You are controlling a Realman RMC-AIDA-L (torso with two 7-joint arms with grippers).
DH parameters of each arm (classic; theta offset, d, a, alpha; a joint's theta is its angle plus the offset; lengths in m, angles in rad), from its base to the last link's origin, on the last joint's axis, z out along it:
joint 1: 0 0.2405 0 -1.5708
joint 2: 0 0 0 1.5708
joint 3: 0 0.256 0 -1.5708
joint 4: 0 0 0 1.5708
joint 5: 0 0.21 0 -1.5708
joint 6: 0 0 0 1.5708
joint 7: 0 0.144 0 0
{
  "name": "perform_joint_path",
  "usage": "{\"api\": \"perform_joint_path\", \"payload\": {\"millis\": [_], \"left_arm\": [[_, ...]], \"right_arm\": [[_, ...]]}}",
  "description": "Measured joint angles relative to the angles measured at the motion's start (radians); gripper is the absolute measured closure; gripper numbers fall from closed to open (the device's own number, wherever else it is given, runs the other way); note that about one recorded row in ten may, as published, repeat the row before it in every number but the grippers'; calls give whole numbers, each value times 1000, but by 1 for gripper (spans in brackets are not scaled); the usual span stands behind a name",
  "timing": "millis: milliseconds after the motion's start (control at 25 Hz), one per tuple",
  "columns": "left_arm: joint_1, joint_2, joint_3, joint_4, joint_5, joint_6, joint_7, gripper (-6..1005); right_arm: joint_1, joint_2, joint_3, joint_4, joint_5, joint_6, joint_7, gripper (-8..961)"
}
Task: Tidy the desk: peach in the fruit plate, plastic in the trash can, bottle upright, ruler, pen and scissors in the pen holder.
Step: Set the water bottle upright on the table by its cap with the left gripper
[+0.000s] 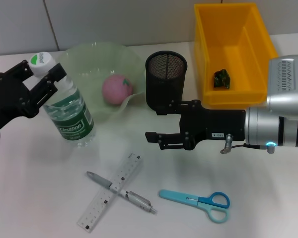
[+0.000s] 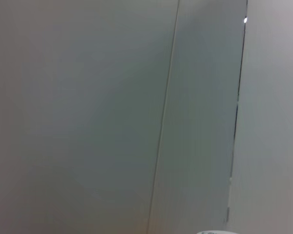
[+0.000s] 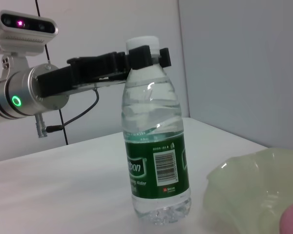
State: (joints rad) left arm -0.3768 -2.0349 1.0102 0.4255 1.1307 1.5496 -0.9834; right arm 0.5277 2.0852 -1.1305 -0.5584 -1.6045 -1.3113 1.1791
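So the bottle is held upright over the counter just left of the green fruit plate, with the left hand clamped on its neck right under the white cap. The peach sits in the plate, and a crumpled bit of plastic lies in the yellow bin. The right hand hovers beside the black mesh pen holder, fingers apart, gripping nothing. Ruler and pen lie crossed near the front edge, pen on top, scissors a bit to their right. The left wrist view is nearly all wall; only a sliver of the cap peeks in.
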Motion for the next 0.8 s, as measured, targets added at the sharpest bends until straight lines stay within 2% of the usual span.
{"api": "perform_joint_path", "payload": {"millis": [240,800], "left_arm": [[8,-1,-19,1,4,-35,41,555],[17,-21,-20,1,2,-141,138,554]], "right_arm": [[-2,-1,-6,1,1,0,-1,191],[-10,-3,-12,3,-9,-5,-14,194]]}}
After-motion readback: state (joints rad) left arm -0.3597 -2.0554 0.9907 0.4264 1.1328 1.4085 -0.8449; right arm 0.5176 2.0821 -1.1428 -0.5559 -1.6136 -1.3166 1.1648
